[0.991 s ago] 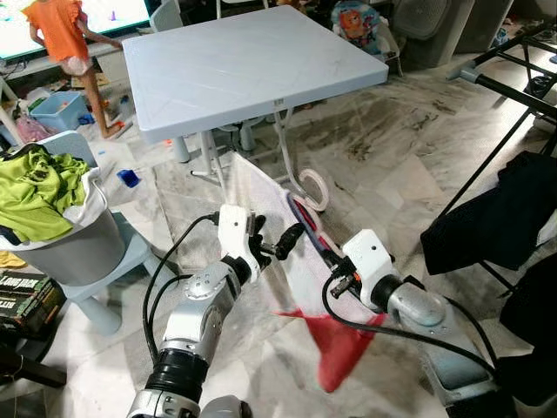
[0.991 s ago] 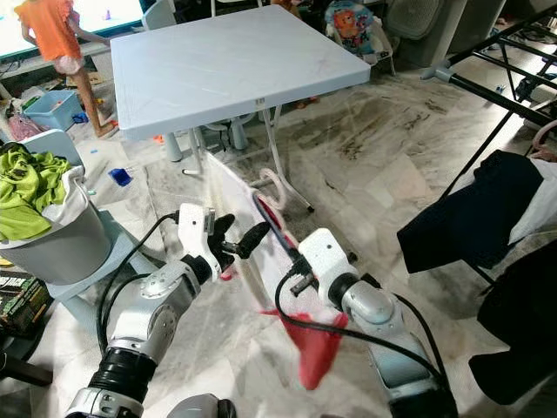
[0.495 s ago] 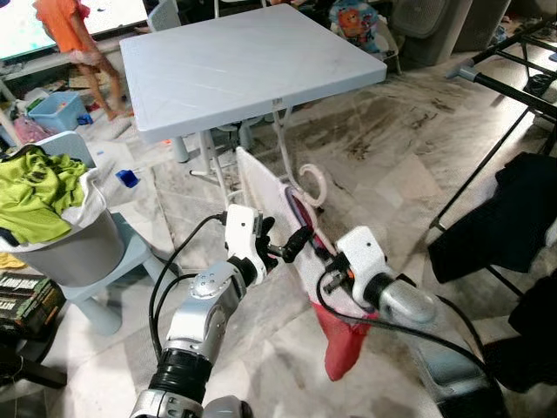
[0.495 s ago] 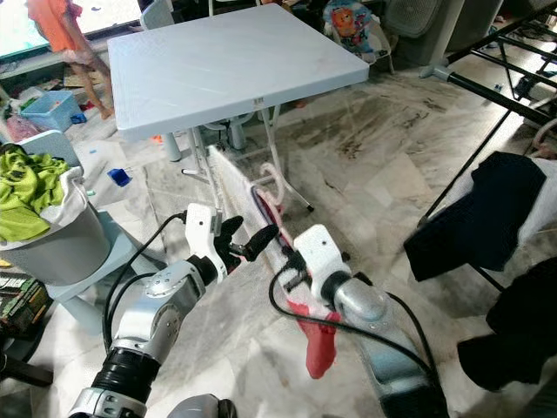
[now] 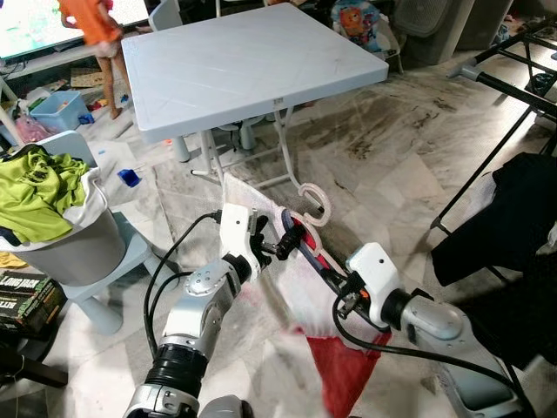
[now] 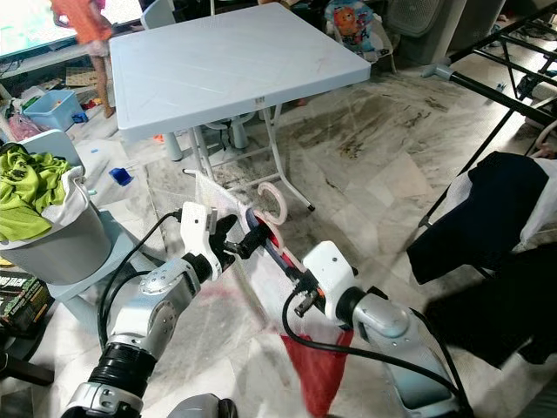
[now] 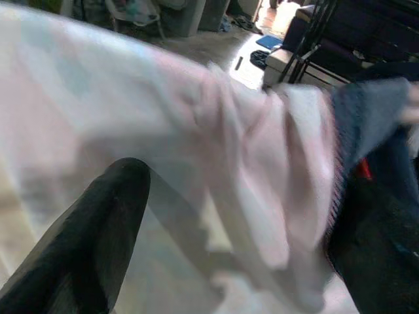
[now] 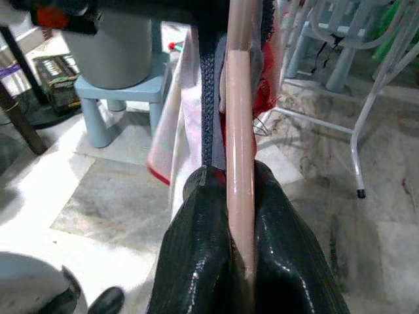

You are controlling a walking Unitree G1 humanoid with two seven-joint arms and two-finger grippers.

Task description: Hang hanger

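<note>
A pink hanger carries a white-and-pink garment with navy trim and a red lower part, held low over the floor before me. My right gripper is shut on the hanger's near arm; in the right wrist view the pink bar runs out from between its black fingers. My left gripper is at the garment's collar, open, and in the left wrist view cloth lies across one black finger.
A light blue folding table stands just ahead, with its metal legs behind the hanger. A grey bin with green clothes is on the left. At right, a black drying rack holds dark clothes. A person stands far left.
My right gripper and the hanger have shifted a little right, and the red part hangs lower. The left gripper stays at the collar. The person has stepped right.
</note>
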